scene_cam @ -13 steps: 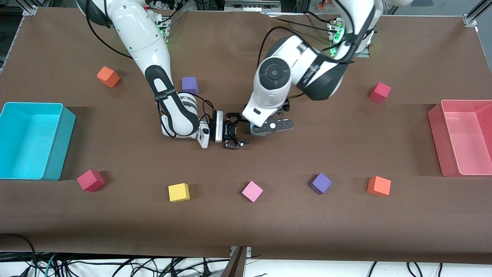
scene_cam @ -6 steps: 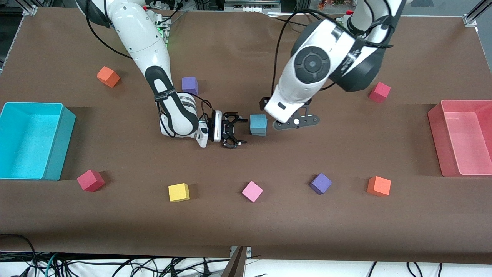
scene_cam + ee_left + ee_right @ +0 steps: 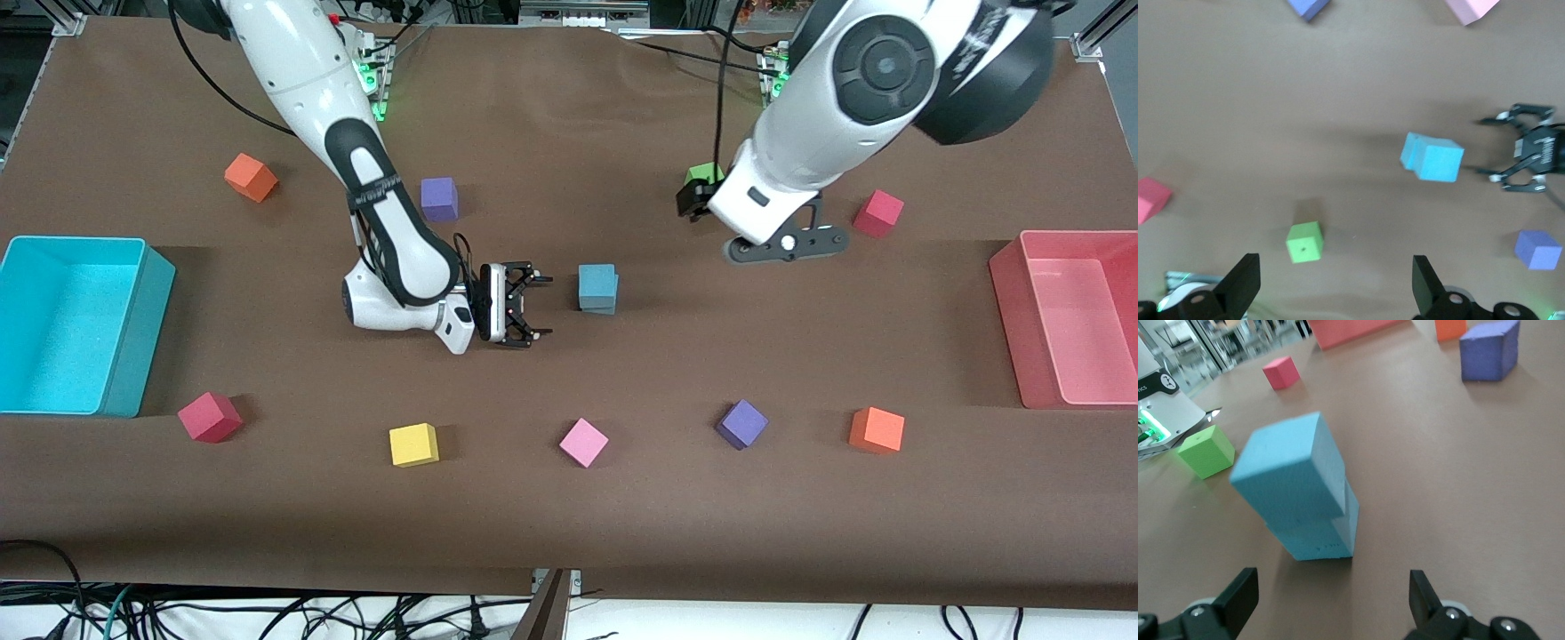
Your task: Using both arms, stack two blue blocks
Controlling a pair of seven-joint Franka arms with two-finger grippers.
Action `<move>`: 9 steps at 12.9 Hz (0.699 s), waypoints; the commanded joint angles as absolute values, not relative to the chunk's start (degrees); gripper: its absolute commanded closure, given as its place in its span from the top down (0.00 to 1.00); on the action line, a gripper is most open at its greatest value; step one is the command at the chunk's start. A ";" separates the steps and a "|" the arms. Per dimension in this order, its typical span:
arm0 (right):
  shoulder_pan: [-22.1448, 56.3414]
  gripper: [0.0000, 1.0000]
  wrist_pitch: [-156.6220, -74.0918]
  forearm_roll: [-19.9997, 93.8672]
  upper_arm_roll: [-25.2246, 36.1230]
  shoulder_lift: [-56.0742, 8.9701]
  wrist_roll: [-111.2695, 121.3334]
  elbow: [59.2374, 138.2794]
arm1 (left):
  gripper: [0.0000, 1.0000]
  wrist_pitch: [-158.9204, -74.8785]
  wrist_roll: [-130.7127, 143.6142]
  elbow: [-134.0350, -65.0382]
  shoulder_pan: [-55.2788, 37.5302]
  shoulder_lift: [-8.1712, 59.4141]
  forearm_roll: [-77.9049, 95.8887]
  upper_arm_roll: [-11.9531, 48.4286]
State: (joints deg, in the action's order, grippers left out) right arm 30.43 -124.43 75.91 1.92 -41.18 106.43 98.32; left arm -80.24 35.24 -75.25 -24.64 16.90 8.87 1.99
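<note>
Blue blocks [image 3: 597,287]: two light sky-blue matte foam cubes, stacked one on the other near the middle of the brown table [image 3: 569,524], the upper cube twisted slightly off the lower one; nothing grips them.

Right gripper [image 3: 530,306]: black, two-fingered, low above the table just beside the stack toward the right arm's end, pointing at it, fingers spread wide, holding nothing.

Left gripper [image 3: 1331,290]: raised over the table between the stack and the left arm's base, fingers spread wide apart, holding nothing.

Green foam cube [image 3: 707,172]: on the table, mostly hidden under the left arm in the front view, farther from the front camera than the stack.

Purple foam cube [image 3: 438,197]: beside the right arm's forearm.

Row nearer the front camera than the stack: crimson cube [image 3: 209,416], yellow cube [image 3: 414,444], pink cube [image 3: 583,442], second purple cube [image 3: 741,423], orange cube [image 3: 877,429].

Second orange cube [image 3: 251,177] and large cyan bin [image 3: 133,329]: toward the right arm's end.

Second crimson cube [image 3: 878,213] and pink-red bin [image 3: 1013,293]: toward the left arm's end.
</note>
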 commanded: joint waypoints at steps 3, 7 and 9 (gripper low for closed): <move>30.41 1.00 -118.25 51.90 5.00 -36.47 77.67 90.65 | 1.00 -73.06 27.17 -76.29 -20.31 12.31 8.79 2.02; 30.15 1.00 -106.53 40.89 9.75 -36.65 55.69 77.46 | 1.00 -71.54 16.56 -78.13 -19.16 7.66 3.61 -0.33; 30.23 1.00 -106.52 38.33 10.28 -36.56 44.36 74.55 | 1.00 -72.94 11.02 -81.71 -17.24 5.03 3.61 -2.45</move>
